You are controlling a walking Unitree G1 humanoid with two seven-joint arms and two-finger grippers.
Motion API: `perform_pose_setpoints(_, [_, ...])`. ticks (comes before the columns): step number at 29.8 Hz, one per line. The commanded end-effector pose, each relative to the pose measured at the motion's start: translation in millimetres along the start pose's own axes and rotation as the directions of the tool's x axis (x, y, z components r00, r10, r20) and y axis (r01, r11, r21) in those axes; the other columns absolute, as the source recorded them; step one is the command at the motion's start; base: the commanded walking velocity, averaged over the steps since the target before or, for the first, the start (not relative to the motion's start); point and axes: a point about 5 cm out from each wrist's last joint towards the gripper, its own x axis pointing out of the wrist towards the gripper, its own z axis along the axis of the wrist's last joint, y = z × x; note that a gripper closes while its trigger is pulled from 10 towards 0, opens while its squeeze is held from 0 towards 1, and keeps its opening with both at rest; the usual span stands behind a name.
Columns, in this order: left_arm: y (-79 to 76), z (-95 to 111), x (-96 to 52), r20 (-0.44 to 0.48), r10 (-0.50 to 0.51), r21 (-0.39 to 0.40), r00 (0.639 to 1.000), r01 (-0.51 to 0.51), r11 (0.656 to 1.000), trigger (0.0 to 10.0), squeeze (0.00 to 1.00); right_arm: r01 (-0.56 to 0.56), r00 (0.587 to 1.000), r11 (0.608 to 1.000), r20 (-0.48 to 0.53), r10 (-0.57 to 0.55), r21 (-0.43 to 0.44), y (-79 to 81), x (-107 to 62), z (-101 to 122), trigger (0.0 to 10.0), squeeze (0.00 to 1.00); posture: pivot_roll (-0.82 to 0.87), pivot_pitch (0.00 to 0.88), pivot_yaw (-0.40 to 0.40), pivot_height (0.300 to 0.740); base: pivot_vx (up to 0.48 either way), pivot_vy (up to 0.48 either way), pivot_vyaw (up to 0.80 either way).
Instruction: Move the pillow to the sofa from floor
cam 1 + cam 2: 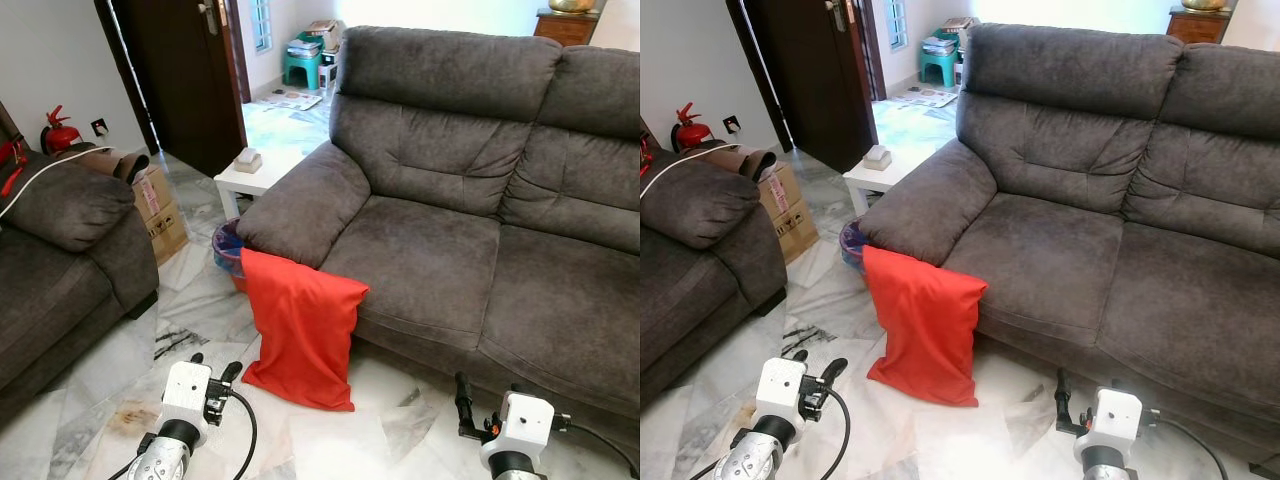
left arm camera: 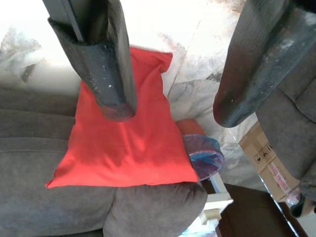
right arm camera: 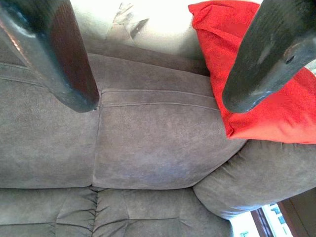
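Approaching the red pillow [image 1: 303, 328], which is propped on the floor [image 1: 200, 330] against the sofa [image 1: 440, 250] front below the armrest.
Both the left gripper [image 2: 168, 106] and right gripper [image 3: 160, 98] are held with fingers apart; the pillow's top edge is best pinched, then lifted clear onto the seat.

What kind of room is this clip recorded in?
Most likely a home living room. A large grey fabric sofa stands at an angle to a second grey sofa across a marble-tiled floor, with a small white side table between them. A red pillow leans against the large sofa's front.
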Motion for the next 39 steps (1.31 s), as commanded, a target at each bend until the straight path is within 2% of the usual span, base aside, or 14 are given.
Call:
perform_pose_setpoints(1, [1.1, -2, -2.0, -0.019, 0.002, 0.001, 1.000, -0.002, 1.000, 10.0, 1.00, -0.006, 1.000, 1.000, -0.015, 0.007, 0.006, 4.0, 0.4, -2, 10.0, 0.00, -0.03, 0.026, 0.053, 0.740, 0.000, 0.000, 0.00])
perform_pose_setpoints(2, [1.2, -2, -1.8, -0.022, 0.001, 0.005, 1.000, -0.001, 1.000, 10.0, 0.00, -0.005, 1.000, 1.000, -0.014, 0.005, 0.007, 3.9, 1.1, -1, 10.0, 0.00, -0.03, 0.034, 0.053, 0.740, 0.000, 0.000, 0.00])
perform_pose_setpoints(10, [-3.0, 2, -2.0, 0.001, -0.032, -0.009, 0.999, 0.032, 0.999, 10.0, 0.00, 0.004, 1.000, 1.000, -0.007, -0.004, 0.008, 5.6, 4.6, 1, 10.0, 0.00, -0.02, 0.057, 0.057, 0.740, 0.119, 0.000, 0.00])
perform_pose_setpoints(39, [-5.4, 8, -0.9, 0.017, -0.047, 0.013, 0.999, 0.047, 0.999, 10.0, 0.00, -0.009, 1.000, 0.998, -0.027, 0.008, -0.055, 5.6, 12.0, 5, 10.0, 0.00, -0.01, 0.065, 0.048, 0.740, 0.455, 0.000, 0.03])
